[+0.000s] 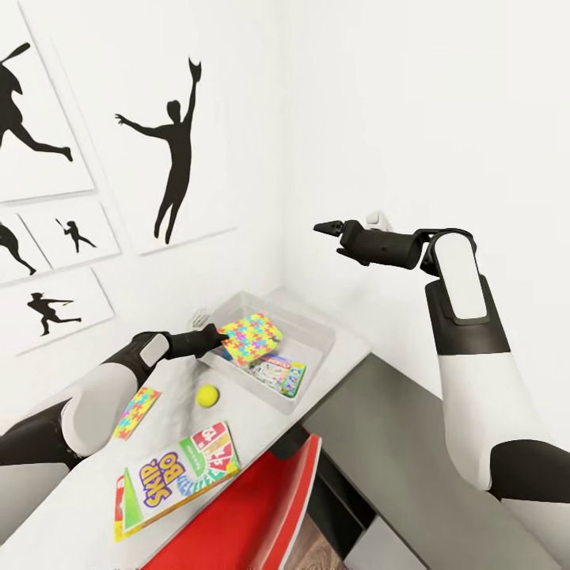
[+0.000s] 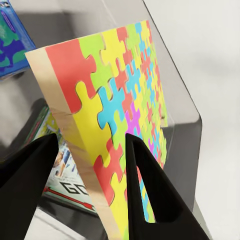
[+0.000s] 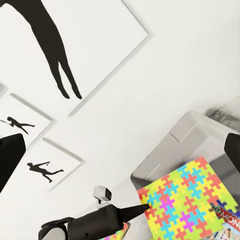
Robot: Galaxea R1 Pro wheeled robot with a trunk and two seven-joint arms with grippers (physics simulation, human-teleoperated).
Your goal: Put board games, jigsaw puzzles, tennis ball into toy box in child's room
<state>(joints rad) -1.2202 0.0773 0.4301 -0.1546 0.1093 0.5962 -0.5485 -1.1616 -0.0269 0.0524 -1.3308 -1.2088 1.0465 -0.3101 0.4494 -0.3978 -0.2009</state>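
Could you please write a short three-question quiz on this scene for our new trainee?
1. True or false: the left gripper holds a jigsaw puzzle over the toy box.
2. Which game box lies on the table outside the toy box? A) Monopoly B) Skip-Bo C) the blue one
3. Fill in: between the Skip-Bo box and the toy box lies the small yellow-green ______.

Key
1. True: its fingers clamp the puzzle's edge.
2. B. The Monopoly box already lies in the toy box.
3. Tennis ball. The second jigsaw puzzle also remains on the table; the right gripper hangs raised and empty.
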